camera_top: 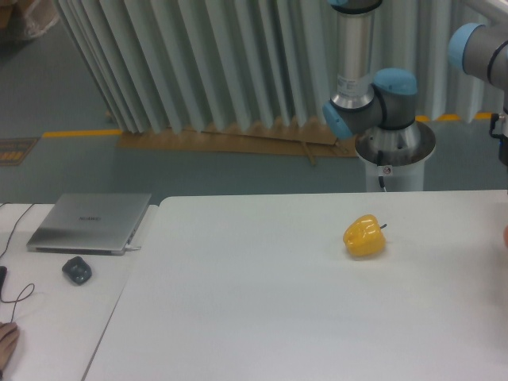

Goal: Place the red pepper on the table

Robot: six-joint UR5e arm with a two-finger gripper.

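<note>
Arm base stands upright at rear right; grey links w/ blue joint caps rise out of view. Another joint at right edge. Gripper not visible.

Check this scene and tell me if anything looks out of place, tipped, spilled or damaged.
Nothing looks spilled or damaged. The yellow pepper lies on its side on the table, stem pointing right. Only a sliver of the red pepper shows at the right edge, and the claw is out of view, past the right edge.
</note>
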